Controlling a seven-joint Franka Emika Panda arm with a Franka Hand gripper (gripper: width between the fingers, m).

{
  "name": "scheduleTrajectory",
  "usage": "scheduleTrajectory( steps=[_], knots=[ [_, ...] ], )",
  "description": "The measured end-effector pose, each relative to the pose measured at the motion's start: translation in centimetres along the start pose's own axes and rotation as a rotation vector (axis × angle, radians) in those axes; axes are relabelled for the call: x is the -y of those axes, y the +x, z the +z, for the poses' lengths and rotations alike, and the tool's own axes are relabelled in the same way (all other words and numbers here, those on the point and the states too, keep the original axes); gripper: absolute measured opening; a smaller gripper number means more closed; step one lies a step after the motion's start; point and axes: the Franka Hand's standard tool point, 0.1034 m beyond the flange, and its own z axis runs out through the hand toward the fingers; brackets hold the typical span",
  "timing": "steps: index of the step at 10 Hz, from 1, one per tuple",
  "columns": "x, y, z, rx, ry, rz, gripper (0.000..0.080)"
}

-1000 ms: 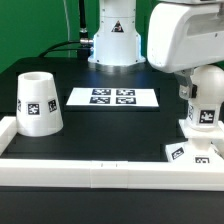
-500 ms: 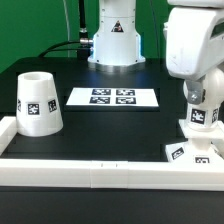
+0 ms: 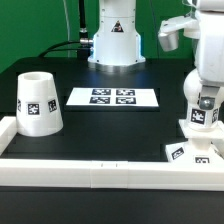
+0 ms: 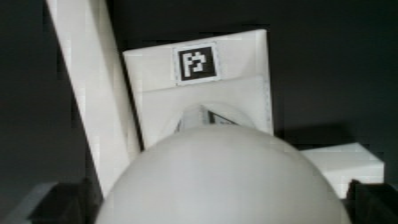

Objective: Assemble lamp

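My fingers [image 3: 205, 102] hung over the bulb [image 3: 203, 122] on the base [image 3: 186, 152], exterior view's lower right; their opening I couldn't tell.

I am glossy white plastic nearly all over. At the top centre of the exterior view is my base column [image 3: 115, 38], a rounded white cylinder that flares to a wider foot, with a thin, faint seam near the frame's top edge. A black cable [image 3: 68, 43] runs to it from the left. At the upper right, my arm housing [image 3: 205, 45] is smooth and bulbous, split by thin dark seams. Lower on it is a grey patch. My gripper [image 3: 204, 106] is too hidden to describe.
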Motion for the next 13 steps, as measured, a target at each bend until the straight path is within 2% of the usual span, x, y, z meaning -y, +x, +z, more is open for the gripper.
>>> scheduleTrajectory(
  steps=[3,4,8,11,13],
  knots=[
    [-0.18,-0.18,-0.03,0.02,-0.013,-0.133,0.0699],
    [-0.18,-0.2,-0.01,0.02,-0.013,-0.131,0.0576],
    [-0.19,-0.28,-0.01,0.018,-0.013,-0.081,0.0575],
    [-0.09,-0.36,-0.01,0.001,-0.01,0.261,0.0575],
    [0.01,-0.21,0.01,-0.023,0.002,0.54,0.0577]
  ],
)
